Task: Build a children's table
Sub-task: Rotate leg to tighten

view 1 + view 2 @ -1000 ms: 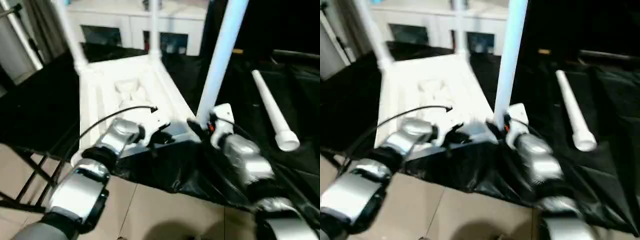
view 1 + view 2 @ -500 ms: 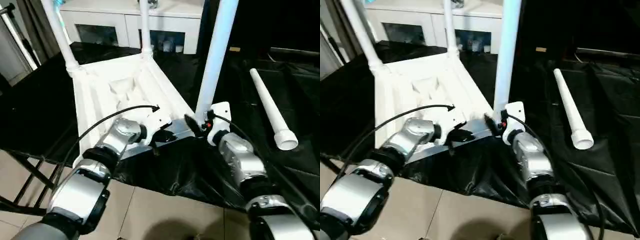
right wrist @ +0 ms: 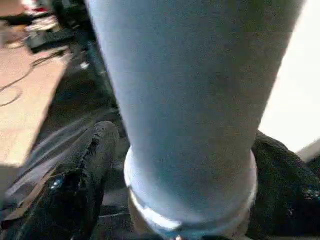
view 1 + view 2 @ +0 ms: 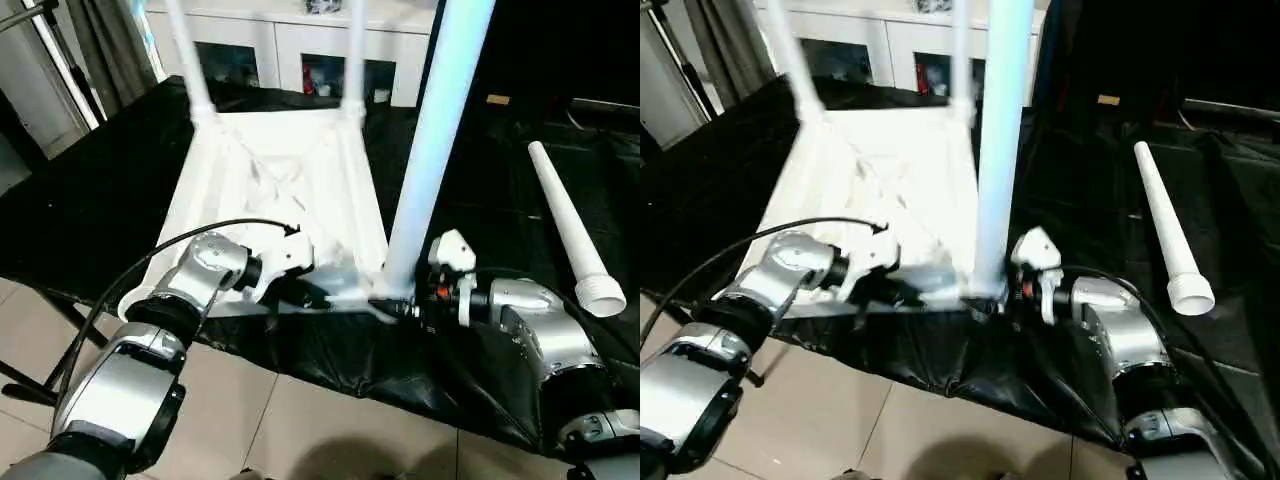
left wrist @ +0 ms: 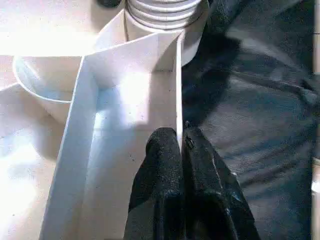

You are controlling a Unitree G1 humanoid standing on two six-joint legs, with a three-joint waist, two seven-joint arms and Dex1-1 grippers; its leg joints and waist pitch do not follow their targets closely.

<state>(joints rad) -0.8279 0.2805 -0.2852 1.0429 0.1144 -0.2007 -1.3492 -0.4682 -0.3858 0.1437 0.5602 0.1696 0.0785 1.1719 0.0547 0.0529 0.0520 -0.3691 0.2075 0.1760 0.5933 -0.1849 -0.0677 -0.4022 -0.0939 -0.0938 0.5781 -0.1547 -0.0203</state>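
Note:
The children's table is upside down: its white tabletop (image 4: 270,190) lies ribbed side up on black cloth. Two white legs (image 4: 188,60) (image 4: 355,60) stand in the far corner sockets. A third leg (image 4: 430,150) stands upright in the near right corner. My right gripper (image 4: 395,305) is open at that leg's base, and its black fingers (image 3: 80,175) stand on either side of the tube (image 3: 190,75). My left gripper (image 5: 181,145) is shut on a thin rib of the tabletop's near rim (image 5: 177,90). A loose leg (image 4: 575,235) lies on the cloth at the right.
A white cabinet (image 4: 290,50) with glass doors stands behind the work. The black cloth (image 4: 100,190) drapes over the near edge above the tiled floor (image 4: 330,420). A black cable (image 4: 150,270) arcs over my left forearm. A metal stand (image 4: 60,60) rises at the far left.
The camera has swung, so the whole picture has shifted. My right gripper's fingers have spread wider around the upright leg's base. The left gripper keeps its pinch on the rim.

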